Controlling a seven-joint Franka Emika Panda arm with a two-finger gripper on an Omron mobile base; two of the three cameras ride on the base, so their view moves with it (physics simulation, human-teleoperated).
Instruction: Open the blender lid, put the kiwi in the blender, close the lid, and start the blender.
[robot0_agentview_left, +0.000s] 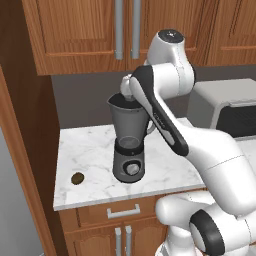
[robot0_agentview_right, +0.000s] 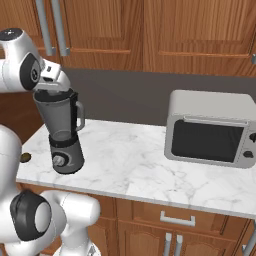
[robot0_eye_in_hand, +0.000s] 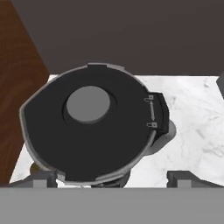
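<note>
A: Where is the blender lid (robot0_eye_in_hand: 89, 131) relative to the claw (robot0_eye_in_hand: 111, 177)?
B: Directly beneath it in the hand view, capping the blender (robot0_agentview_left: 129, 142) on the tabletop (robot0_agentview_right: 145, 165). The kiwi (robot0_agentview_left: 77, 178) lies on the marble at the blender's nine o'clock in the left base view.
A: Shapes and materials?
B: Round dark lid with a grey centre knob; smoky translucent jar; white veined marble.
A: And the claw?
B: Fingertips (robot0_eye_in_hand: 43, 179) spread wide apart, holding nothing, poised above the lid without touching.
</note>
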